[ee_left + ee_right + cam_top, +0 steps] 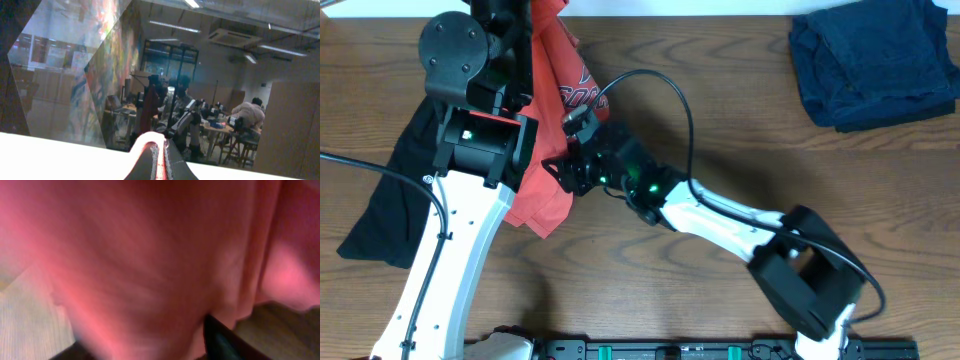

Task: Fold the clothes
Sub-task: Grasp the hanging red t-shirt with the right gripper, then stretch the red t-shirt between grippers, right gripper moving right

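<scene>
Your left gripper (158,159) pinched shut on the red T-shirt (558,62), your right gripper (560,168) against its cloth, partly open

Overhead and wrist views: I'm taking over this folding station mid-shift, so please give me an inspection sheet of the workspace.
Surface: wooden table, plain woodgrain.
Job's things: coral-red T-shirt hangs raised, unfolded; black T-shirt lies flat at the left.
Clutter: navy folded pile at the far right corner.
Grippers: left gripper raised, shut on the coral-red T-shirt; right gripper against the shirt's lower part, partly open.
Cables: black cable loops above the right arm; second black cable runs in from the left.
Surroundings: office room with desks, seated person.
</scene>
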